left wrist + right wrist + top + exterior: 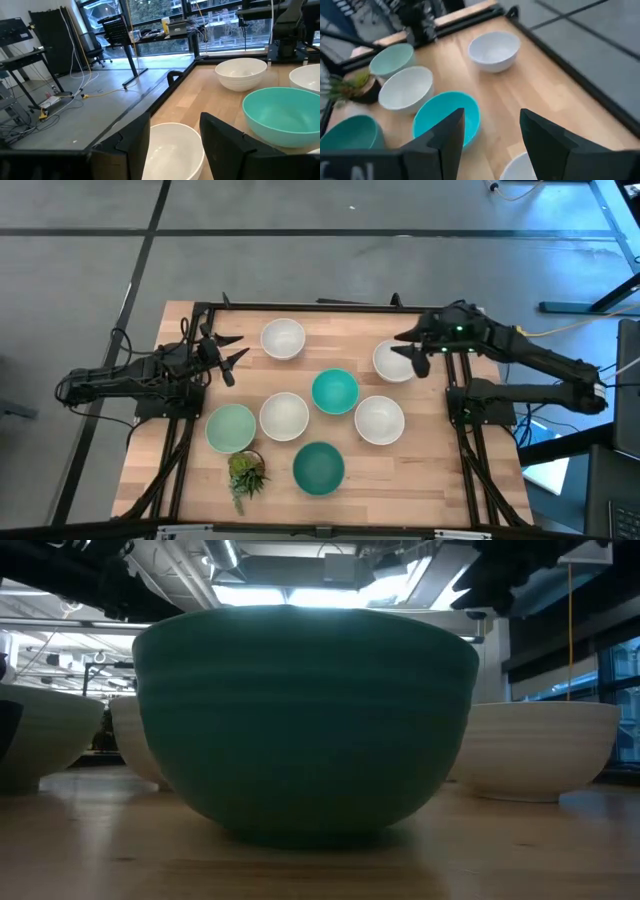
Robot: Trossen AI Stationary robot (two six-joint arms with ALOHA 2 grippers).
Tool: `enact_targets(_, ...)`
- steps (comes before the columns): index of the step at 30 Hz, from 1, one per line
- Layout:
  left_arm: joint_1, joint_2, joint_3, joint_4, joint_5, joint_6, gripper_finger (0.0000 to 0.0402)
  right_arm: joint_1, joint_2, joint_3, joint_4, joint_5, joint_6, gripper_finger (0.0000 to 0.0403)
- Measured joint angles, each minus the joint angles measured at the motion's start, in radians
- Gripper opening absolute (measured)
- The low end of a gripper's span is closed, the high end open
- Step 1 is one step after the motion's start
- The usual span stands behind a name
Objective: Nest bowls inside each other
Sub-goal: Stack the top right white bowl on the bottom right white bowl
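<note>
Seven bowls sit apart on your wooden table (190,480), each one empty and none yet nested. From overhead, a white bowl (283,338) stands near the far edge toward the left, and a second white bowl (393,361) sits far right. A bright teal bowl (335,391) holds the centre, flanked by a third white bowl (284,416) on its near left and a fourth white bowl (379,420) on its near right. The pale mint bowl (231,428) lies left of that row, and the darker teal bowl (319,467) sits nearest the front edge, filling the low view. A small potted plant (246,474) stands just beside the mint bowl, at the front left.

Your left gripper (228,353) reaches in from the left side, arm low and nearly level, its fingers partly open and holding nothing; it hangs left of the far-left white bowl, whose rim shows between the fingers in the left wrist view. Your right gripper (415,356) comes in from the right, arm bent over the frame rail, and hovers above the far rim of the far-right white bowl, fingers parted and empty
</note>
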Motion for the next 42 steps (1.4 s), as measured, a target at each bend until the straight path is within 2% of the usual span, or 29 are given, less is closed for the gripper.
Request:
enact_targets(9,0.0,0.0,0.0,0.0,0.0,0.0,0.0167,0.079,0.166,0.0,0.005,-0.001,0.0,0.0193)
enact_targets(13,0.0,0.0,0.0,0.0,0.0,0.0,0.0167,0.104,0.201,0.001,-0.052,0.0,0.021,0.0193)
enact_targets(20,0.0,0.0,0.0,0.0,0.0,-0.001,0.0167,0.144,0.209,-0.019,-0.195,0.144,0.026,0.0193)
enact_targets(32,0.0,0.0,0.0,0.0,0.0,-0.003,0.0167,0.182,0.22,-0.14,-0.212,0.173,0.053,0.0193)
enact_targets(37,0.0,0.0,0.0,0.0,0.0,-0.003,0.0167,0.196,0.219,-0.167,-0.204,0.226,0.08,0.0193)
enact_targets(42,0.0,0.0,0.0,0.0,0.0,-0.003,0.0167,0.199,0.23,-0.178,-0.204,0.231,0.112,0.0193)
